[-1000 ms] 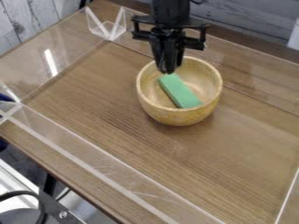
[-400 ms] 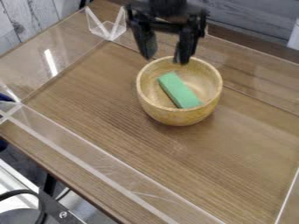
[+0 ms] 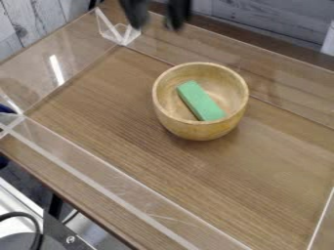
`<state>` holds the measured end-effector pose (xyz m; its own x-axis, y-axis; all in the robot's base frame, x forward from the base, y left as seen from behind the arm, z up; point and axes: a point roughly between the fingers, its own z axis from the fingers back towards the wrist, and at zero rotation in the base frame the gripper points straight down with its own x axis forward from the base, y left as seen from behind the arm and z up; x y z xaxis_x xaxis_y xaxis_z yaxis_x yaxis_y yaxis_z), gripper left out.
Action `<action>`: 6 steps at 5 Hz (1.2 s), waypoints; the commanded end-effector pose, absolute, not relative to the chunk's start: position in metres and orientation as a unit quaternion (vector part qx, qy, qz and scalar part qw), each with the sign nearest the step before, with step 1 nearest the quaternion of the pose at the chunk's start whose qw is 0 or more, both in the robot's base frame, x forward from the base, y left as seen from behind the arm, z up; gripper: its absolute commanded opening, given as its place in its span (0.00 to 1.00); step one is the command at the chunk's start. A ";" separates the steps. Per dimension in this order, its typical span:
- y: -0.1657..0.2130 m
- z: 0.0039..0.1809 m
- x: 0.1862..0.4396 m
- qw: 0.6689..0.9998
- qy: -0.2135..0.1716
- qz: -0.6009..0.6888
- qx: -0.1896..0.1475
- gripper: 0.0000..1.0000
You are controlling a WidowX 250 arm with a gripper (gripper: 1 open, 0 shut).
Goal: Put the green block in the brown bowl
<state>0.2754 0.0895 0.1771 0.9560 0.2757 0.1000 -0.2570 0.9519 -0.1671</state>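
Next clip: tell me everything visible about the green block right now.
The green block is a small, flat, elongated bar of plain bright green with a smooth, unmarked top. It lies inside the round light tan wooden bowl, resting on the bowl's floor and running diagonally from upper left to lower right. Only the bowl touches it; nothing grips or covers it. The bowl itself stands upright on the brown wood-grain tabletop.

The brown bowl (image 3: 201, 101) sits on the wooden table (image 3: 156, 171), with the green block (image 3: 198, 101) lying flat inside it, angled across the bottom. Up and to the left of the bowl, at the top edge, the gripper (image 3: 155, 14) hangs blurred, fingers spread apart, well clear of the bowl's rim.
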 end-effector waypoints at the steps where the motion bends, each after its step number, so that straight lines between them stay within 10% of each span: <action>1: 0.140 0.185 0.275 0.978 -0.085 0.183 -0.056 1.00; 2: 0.179 0.163 0.272 0.973 -0.074 0.216 -0.047 0.00; 6: 0.062 0.158 0.279 0.984 -0.047 0.168 -0.041 0.00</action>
